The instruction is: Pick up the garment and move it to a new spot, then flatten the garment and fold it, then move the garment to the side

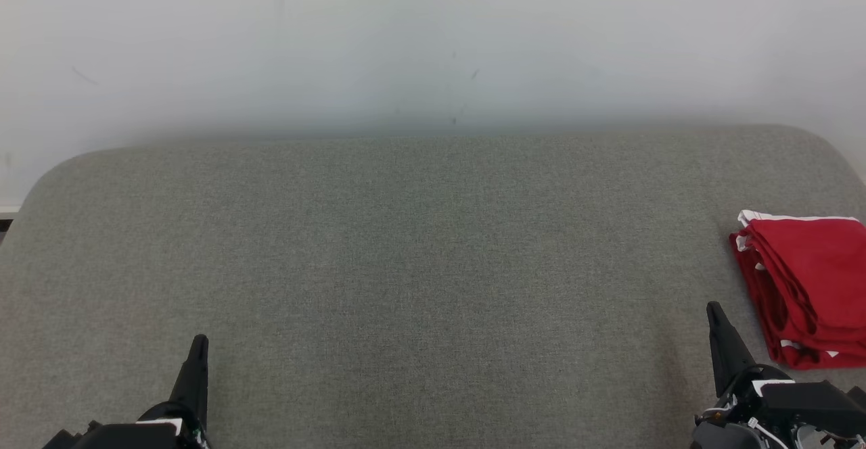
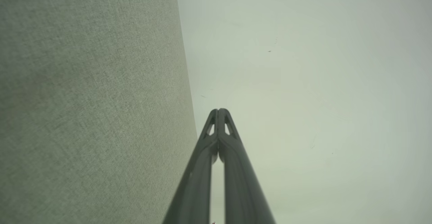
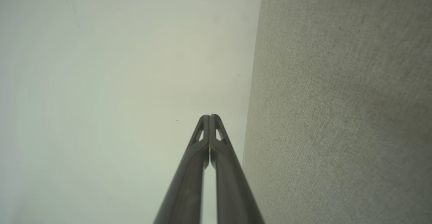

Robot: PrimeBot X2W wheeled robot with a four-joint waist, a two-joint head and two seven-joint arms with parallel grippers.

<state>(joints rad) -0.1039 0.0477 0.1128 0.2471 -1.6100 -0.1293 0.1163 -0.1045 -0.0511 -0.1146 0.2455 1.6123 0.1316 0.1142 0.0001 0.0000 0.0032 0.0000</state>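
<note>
Red garment (image 1: 808, 287) with white trim, grey woven cushion (image 1: 406, 266), pale off-white wall (image 1: 406, 43).

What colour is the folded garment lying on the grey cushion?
Red with white trim, best seen in the head view: garment.

A bare test room seems to be showing: a grey fabric-covered tabletop (image 1: 406, 232) with rounded corners is standing against a plain, faintly scuffed white wall (image 1: 406, 43)
</note>
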